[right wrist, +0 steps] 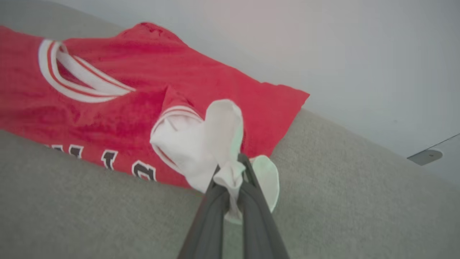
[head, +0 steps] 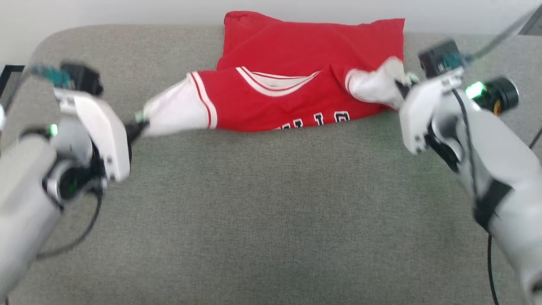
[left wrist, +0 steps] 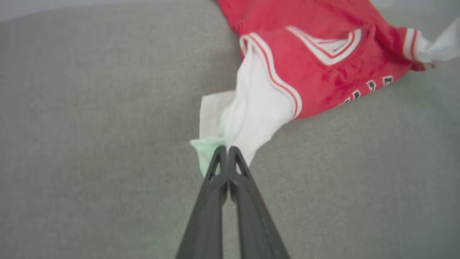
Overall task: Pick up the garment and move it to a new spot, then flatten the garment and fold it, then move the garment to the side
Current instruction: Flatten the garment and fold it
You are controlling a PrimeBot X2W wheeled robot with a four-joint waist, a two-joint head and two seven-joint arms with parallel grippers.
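Nearest of all, a broad bare stretch of the grey upholstered surface point(head: 271, 220) is seen, flanked by the two pale forearms point(head: 21, 212) at its left and right sides. Further in, the left tool point(head: 137, 125) is pressed together on the tip of the white left sleeve point(head: 173, 112), which is drawn out taut toward the surface's left side; in the left wrist view the dark fingers point(left wrist: 215, 187) are closed tip to tip with white cloth pinched between them. On the opposite side, the right tool point(head: 402, 87) is clamped on the bunched white right sleeve point(head: 372, 84), with folds of cloth gathered around its fingers point(right wrist: 212, 208) in the right wrist view. Between the two tools the garment point(head: 296, 84) is spread across the middle of the far edge. Black, white-outlined lettering point(head: 322, 120) is partly shown along its near fold, and the striped collar point(head: 275, 82) lies beyond that. Its red body reaches the far edge, where a pale wall point(head: 127, 10) is seen behind.
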